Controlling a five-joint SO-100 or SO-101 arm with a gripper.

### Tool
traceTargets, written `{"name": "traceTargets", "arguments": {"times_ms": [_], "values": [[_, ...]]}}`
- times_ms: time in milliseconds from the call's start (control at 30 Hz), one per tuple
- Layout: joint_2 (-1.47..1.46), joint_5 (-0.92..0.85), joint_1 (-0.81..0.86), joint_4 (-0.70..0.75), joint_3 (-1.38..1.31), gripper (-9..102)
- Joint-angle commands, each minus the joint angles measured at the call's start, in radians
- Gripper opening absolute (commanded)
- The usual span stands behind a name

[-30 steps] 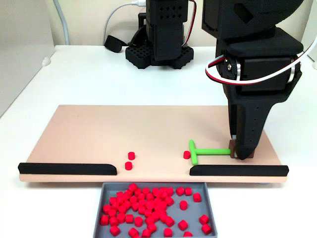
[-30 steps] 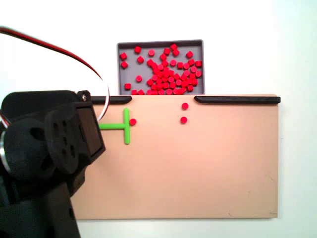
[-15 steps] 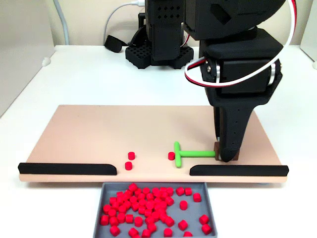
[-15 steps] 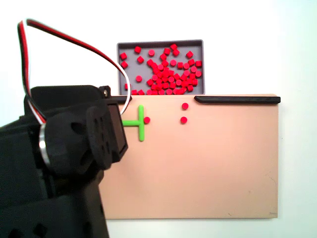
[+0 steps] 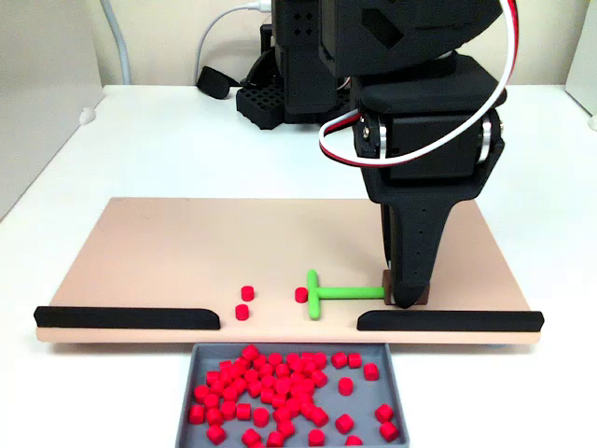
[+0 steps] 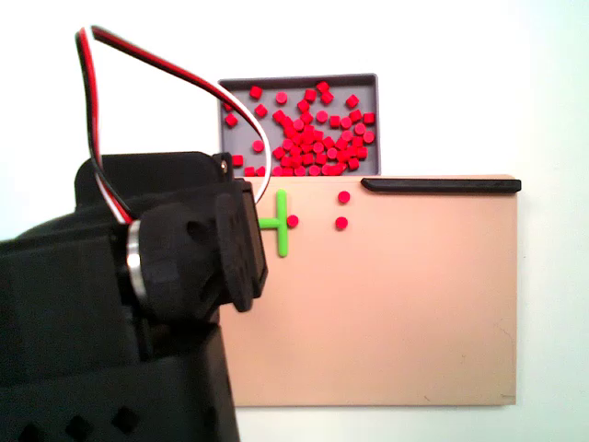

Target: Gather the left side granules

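Observation:
Three red granules lie on the tan board (image 5: 187,252). In a fixed view two of them (image 5: 247,293) (image 5: 242,313) sit close together behind the left end of the middle gap. The third (image 5: 301,295) touches the crossbar of the green T-shaped tool (image 5: 340,293). My gripper (image 5: 406,301) points straight down at the tool's right end, shut on its brown handle block (image 5: 422,297). In the other fixed view the tool (image 6: 281,224) sticks out from under the arm, with one granule (image 6: 293,221) against it and two more (image 6: 343,197) (image 6: 341,223) to its right.
A grey tray (image 5: 289,348) heaped with red pellets sits against the board's front edge, below the gap between two black rails (image 5: 126,317) (image 5: 450,320). The arm's base (image 5: 298,93) stands behind the board. The tray (image 6: 299,79) and one rail (image 6: 442,185) show from above.
My gripper has dragged the green tool leftward in the front fixed view, and its crossbar has pushed one granule closer to the two resting ones, which have not moved.

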Motion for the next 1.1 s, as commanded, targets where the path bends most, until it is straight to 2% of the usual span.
{"name": "traceTargets", "arguments": {"times_ms": [0, 1067], "values": [[0.002, -0.014, 0.017, 0.003, -0.005, 0], [0.017, -0.041, 0.029, 0.008, 0.002, 0]]}}
